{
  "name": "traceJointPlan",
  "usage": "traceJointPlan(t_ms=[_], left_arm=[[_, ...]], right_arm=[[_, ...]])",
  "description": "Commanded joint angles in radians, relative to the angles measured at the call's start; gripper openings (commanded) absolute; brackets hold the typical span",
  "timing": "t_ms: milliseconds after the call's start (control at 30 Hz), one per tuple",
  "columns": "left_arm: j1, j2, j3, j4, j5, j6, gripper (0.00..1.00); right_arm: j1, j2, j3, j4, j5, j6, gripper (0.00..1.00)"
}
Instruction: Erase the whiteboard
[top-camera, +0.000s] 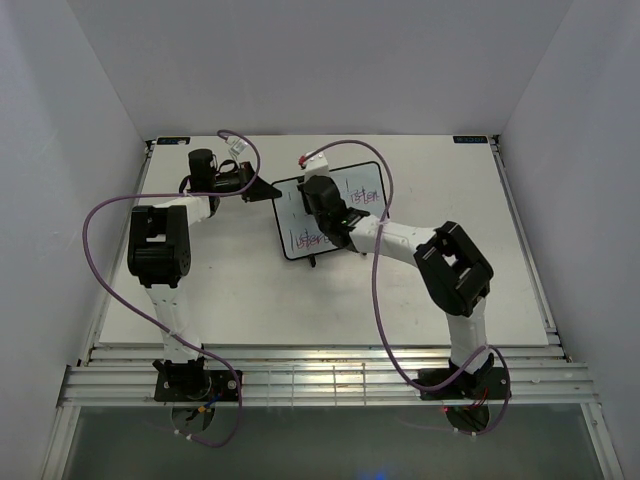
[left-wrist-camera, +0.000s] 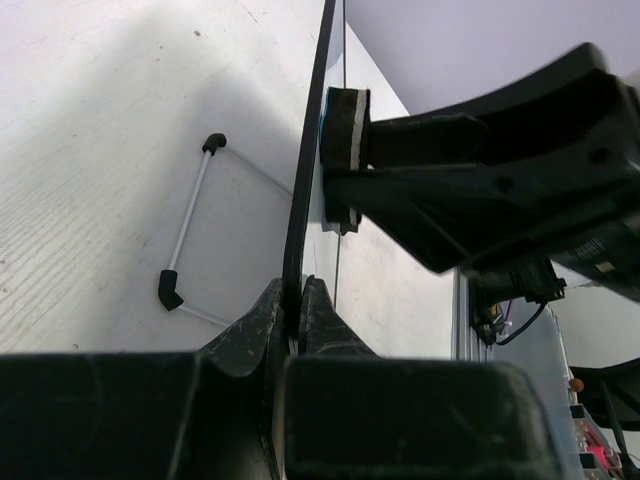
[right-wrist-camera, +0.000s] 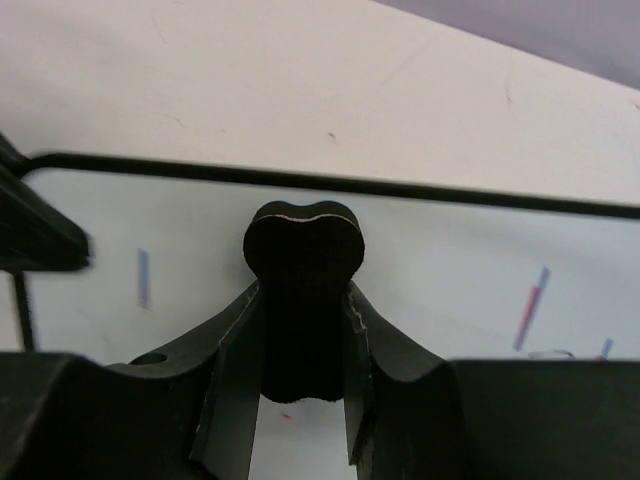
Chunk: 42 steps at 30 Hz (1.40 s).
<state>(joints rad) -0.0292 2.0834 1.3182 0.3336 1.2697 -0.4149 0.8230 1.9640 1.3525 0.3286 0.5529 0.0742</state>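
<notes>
**Whiteboard clamped at its left edge, eraser on its face**

Whiteboard (top-camera: 295, 215) sits at the middle of the table (top-camera: 450, 220), toward the far side. Its long axis runs left to right, with the right end a little farther away. From overhead its written face is turned up toward the camera, and red handwriting (top-camera: 308, 238) shows at the near-left corner and again at the far right.

The left gripper (top-camera: 270, 189) meets the board's left edge. Only the left wrist view shows the grasp: the board appears edge-on as a thin black frame, with the fingers (left-wrist-camera: 262, 315) clenched on it from both sides. That view also shows a wire stand foot (left-wrist-camera: 185, 240) resting on the table behind the board.

The right gripper (right-wrist-camera: 303, 295) grasps a small black eraser (right-wrist-camera: 303, 245). Its wrist camera shows the eraser between the jaws against the white surface, just below the frame. Seen edge-on from the left wrist, the eraser's pad touches the board's face.
</notes>
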Motion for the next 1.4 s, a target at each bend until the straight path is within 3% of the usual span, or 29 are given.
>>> traceJointPlan(t_ms=[0, 100, 467, 733, 933, 1167, 1367], left_arm=[[-0.028, -0.037, -0.022, 0.001, 0.022, 0.151, 0.0], [-0.026, -0.039, -0.02, 0.001, 0.026, 0.149, 0.0], [-0.026, -0.048, -0.02, -0.001, 0.03, 0.149, 0.0], [-0.028, -0.074, -0.033, -0.001, 0.026, 0.156, 0.0], [-0.028, -0.069, -0.028, -0.002, 0.025, 0.156, 0.0], [-0.026, -0.059, -0.024, -0.002, 0.014, 0.151, 0.0], [-0.028, -0.062, -0.024, -0.002, 0.016, 0.149, 0.0]], right_arm=[[0.074, 0.137, 0.166, -0.041, -0.076, 0.006, 0.08], [0.079, 0.186, 0.255, -0.101, -0.077, 0.038, 0.08], [0.133, 0.145, 0.201, -0.039, -0.119, 0.125, 0.08], [0.127, 0.187, 0.251, -0.089, -0.015, 0.095, 0.08], [0.058, 0.07, 0.036, -0.096, 0.13, 0.182, 0.08], [0.082, -0.053, -0.223, 0.029, 0.036, 0.225, 0.08], [0.171, 0.013, -0.17, 0.086, -0.059, 0.185, 0.08]])
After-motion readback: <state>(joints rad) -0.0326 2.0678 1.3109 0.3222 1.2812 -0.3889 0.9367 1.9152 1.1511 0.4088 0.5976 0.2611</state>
